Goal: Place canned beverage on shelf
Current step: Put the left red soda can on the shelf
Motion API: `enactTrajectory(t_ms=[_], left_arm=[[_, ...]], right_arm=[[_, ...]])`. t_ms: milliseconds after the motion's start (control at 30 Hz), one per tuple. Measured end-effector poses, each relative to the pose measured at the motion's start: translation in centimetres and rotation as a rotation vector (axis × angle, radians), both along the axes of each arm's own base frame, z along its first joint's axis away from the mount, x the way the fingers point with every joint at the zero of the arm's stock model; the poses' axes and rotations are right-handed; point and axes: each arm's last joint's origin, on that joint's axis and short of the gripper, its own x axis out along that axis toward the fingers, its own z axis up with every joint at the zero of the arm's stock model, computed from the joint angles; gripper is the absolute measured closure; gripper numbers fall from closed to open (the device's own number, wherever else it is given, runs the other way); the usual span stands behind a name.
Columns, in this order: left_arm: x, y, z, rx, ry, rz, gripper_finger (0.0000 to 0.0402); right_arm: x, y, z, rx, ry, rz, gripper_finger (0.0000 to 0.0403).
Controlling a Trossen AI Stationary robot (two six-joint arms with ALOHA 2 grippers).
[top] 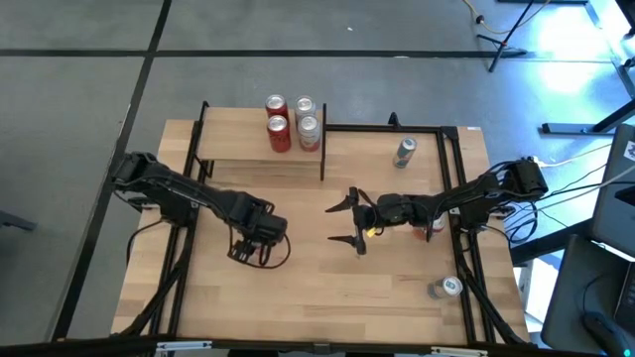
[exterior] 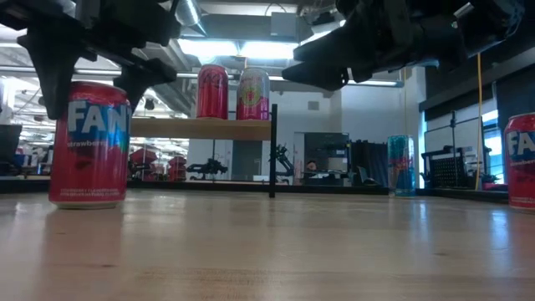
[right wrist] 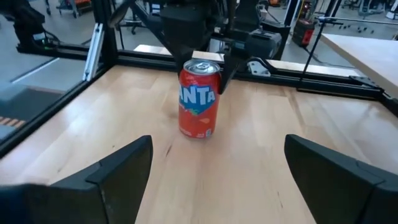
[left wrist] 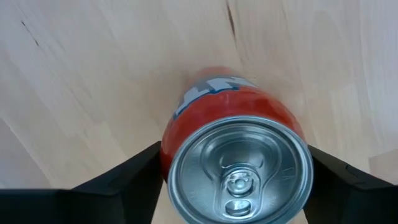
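- The shelf (top: 260,149) stands at the far left corner of the table (top: 298,288), a raised light-wood board on thin black posts.
- Four cans (top: 293,123) stand upright in a tight cluster at the shelf's right end, near its right-hand post; two are red, two paler.
- In front of the shelf, nearer the table's front edge, a red Fanta can (right wrist: 199,99) stands upright on the tabletop.
- The left gripper (top: 250,250) hangs directly above that red can, well out from the shelf's front edge. Its fingers (left wrist: 124,180) sit apart, one on either side of the can's body; whether they press on it cannot be told from the left wrist view.
- In the low view the red can's base rests flat on the wood, with the shelf behind it and to its right.
- The right gripper (top: 349,222) hovers off the shelf's right front corner, near mid-table, its fingers spread wide with nothing between them, pointing toward the red can.
- A silver and blue can (top: 404,151) stands to the right of the shelf, near the table's far edge.
- A silver-topped can (top: 445,288) stands far from the shelf, at the table's front right corner.
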Motion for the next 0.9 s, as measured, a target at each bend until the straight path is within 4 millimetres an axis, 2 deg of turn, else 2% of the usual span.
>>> enactTrajectory(t_ms=[200, 433, 667, 767, 900], left_arm=[[-0.1, -0.1, -0.1, -0.010, 0.000, 0.054, 0.0066], [-0.5, -0.1, 0.3, -0.005, 0.042, 0.127, 0.0052], [0.2, -0.4, 3.9, -0.013, 0.002, 0.279, 0.0051], [0.5, -0.3, 5.5, 0.001, -0.037, 0.431, 0.0051], [0.7, -0.2, 6.6, 0.026, -0.089, 0.669, 0.0050]], right_arm=[[0.0, 0.0, 0.0, -0.038, -0.003, 0.008, 0.0052], [0.0, 0.0, 0.0, -0.047, -0.012, 0.010, 0.0052], [0.0, 0.0, 0.2, -0.052, -0.030, 0.011, 0.0052], [0.0, 0.0, 0.2, -0.052, -0.028, 0.011, 0.0052], [0.0, 0.0, 0.1, -0.052, -0.016, 0.011, 0.0052]])
